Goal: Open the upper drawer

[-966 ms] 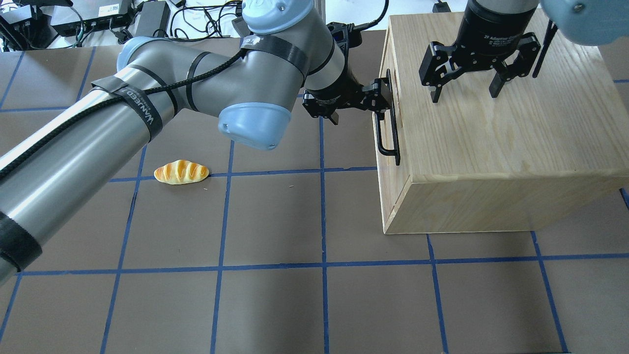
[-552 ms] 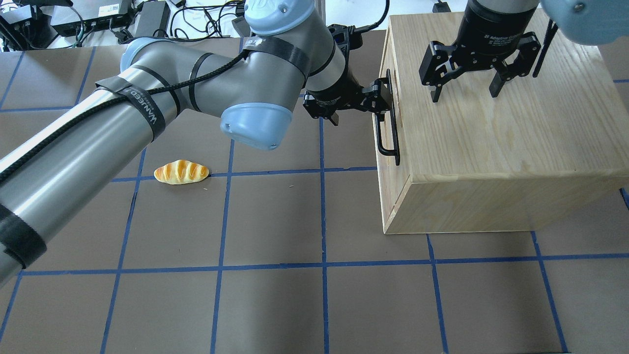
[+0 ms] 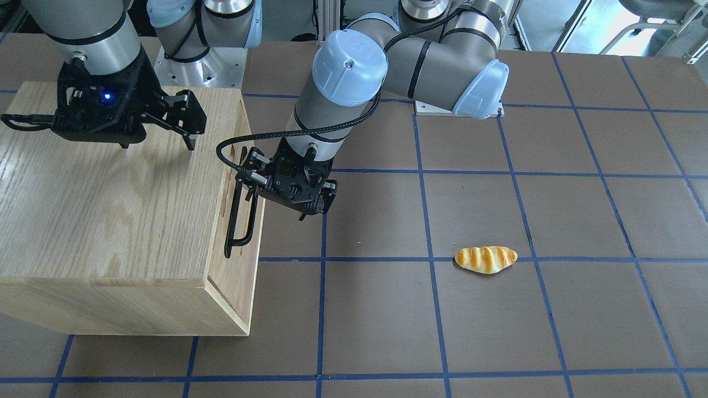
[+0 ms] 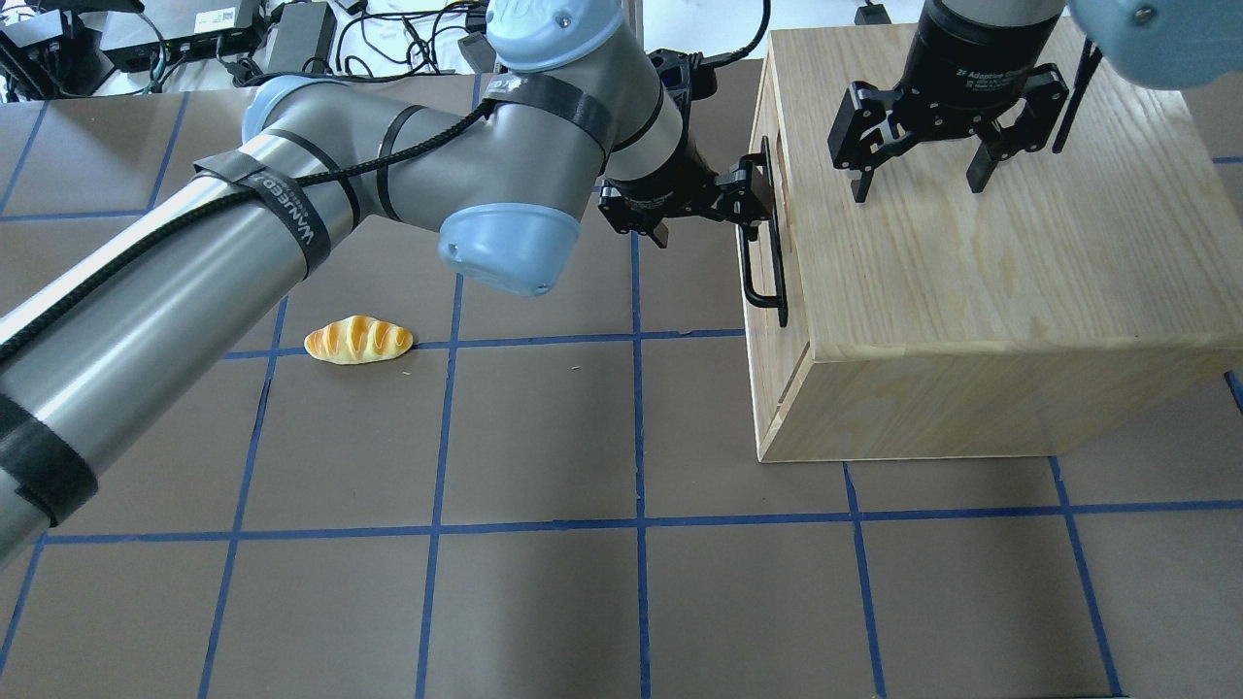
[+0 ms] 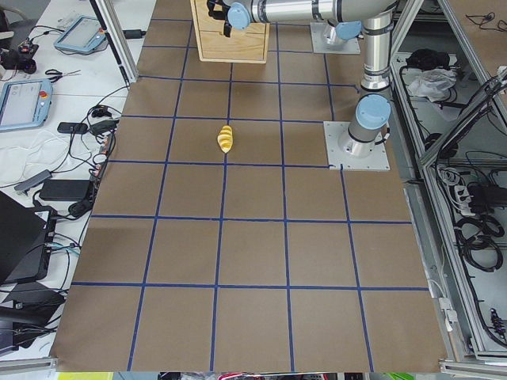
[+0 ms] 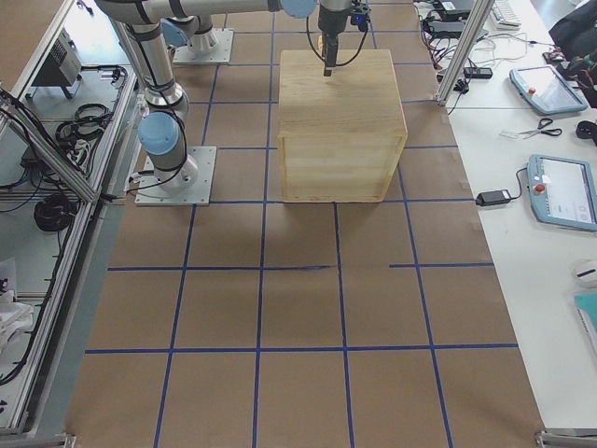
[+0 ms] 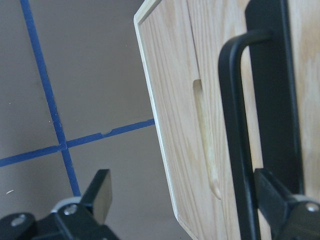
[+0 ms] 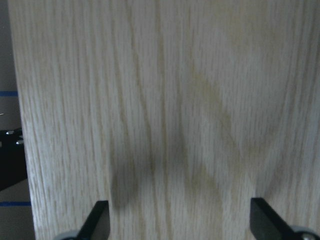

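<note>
The upper drawer is in the front of the oak cabinet and has a long black bar handle. It stands out from the cabinet by a narrow crack. My left gripper is open at the handle. In the left wrist view one finger sits behind the bar and the other finger is well clear of it. My right gripper is open and empty just above the cabinet top, as the right wrist view also shows.
A toy bread roll lies on the brown table to the left of the cabinet; it also shows in the front-facing view. Below the upper drawer is a plain oak panel with a finger recess. Cables and boxes lie beyond the far table edge.
The left arm has drawn back a little, and the handle and drawer front have come slightly out of the cabinet, so a thin gap shows. The right gripper has not moved.
</note>
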{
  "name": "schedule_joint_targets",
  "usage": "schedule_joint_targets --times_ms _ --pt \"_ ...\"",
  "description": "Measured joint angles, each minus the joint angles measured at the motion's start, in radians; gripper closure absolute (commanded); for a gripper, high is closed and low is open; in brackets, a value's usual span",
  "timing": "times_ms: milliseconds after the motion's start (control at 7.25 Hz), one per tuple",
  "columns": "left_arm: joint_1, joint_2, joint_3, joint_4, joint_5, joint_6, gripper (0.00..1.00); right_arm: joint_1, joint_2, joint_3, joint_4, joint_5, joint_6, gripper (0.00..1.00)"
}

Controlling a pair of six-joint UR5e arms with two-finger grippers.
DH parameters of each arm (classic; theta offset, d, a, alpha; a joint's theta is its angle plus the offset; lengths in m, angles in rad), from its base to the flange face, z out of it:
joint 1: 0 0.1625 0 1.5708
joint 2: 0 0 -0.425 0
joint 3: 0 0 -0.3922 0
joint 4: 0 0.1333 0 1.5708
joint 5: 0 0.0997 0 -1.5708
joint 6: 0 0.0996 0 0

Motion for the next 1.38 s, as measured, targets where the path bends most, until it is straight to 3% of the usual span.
schedule_joint_targets --times_ms 1379 --pt "0.009 0.014 0.004 -0.019 0.056 0.021 0.0 0.0 0.0 -0.001 0.0 0.0 0.0 0.0"
